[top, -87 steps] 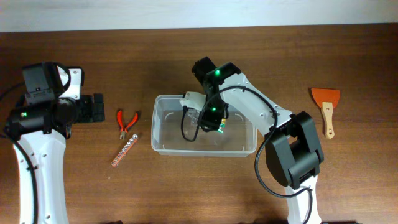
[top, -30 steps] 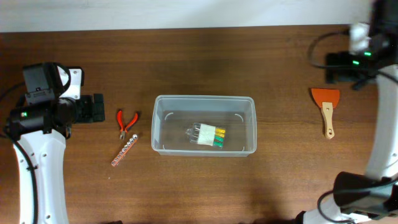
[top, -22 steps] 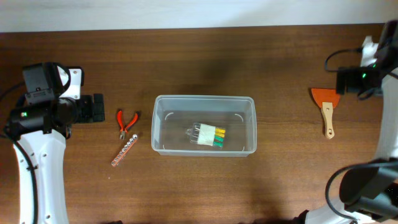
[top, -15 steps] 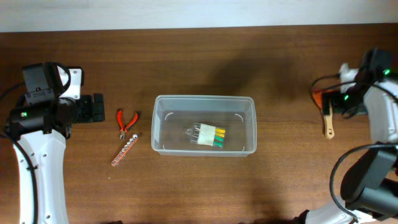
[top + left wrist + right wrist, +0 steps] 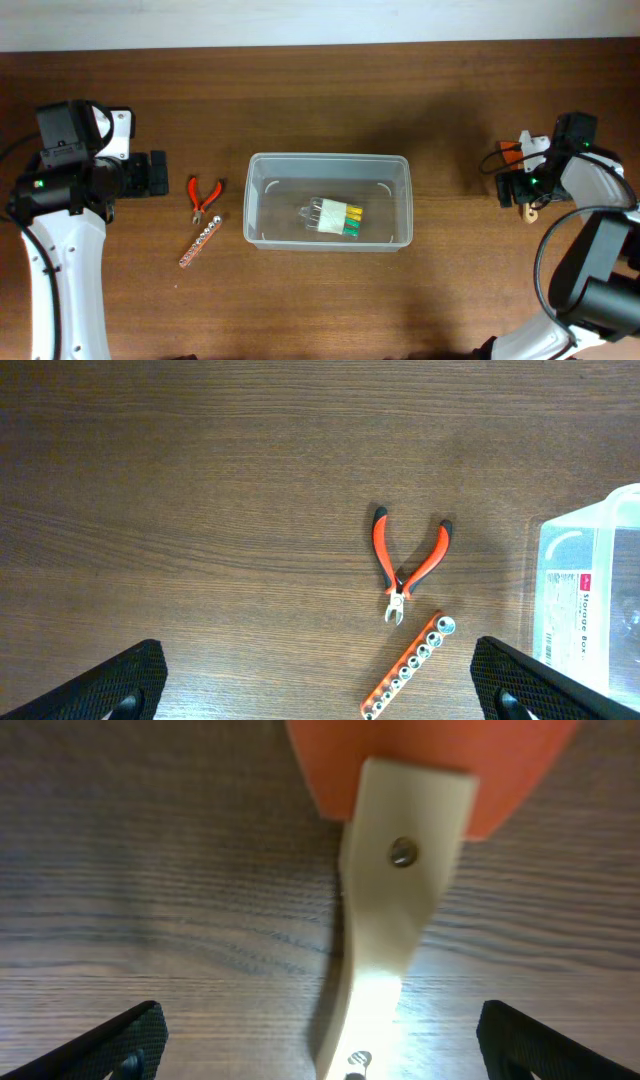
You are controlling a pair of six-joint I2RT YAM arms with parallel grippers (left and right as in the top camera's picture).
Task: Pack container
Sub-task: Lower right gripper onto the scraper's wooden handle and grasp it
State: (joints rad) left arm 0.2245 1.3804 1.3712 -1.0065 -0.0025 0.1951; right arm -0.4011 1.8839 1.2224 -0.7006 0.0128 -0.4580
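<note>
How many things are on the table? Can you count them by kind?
container: 1
pack of yellow and green pieces, inside the container: 1
red pliers: 1
socket strip: 1
orange scraper: 1
Total: 5

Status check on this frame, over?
Left gripper open, short of pliers. Right gripper open over scraper handle. Container holds yellow-green pack. Nothing blocking.

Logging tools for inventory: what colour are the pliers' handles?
Orange-red with black ends on the pliers; left wrist view shows them best.
</note>
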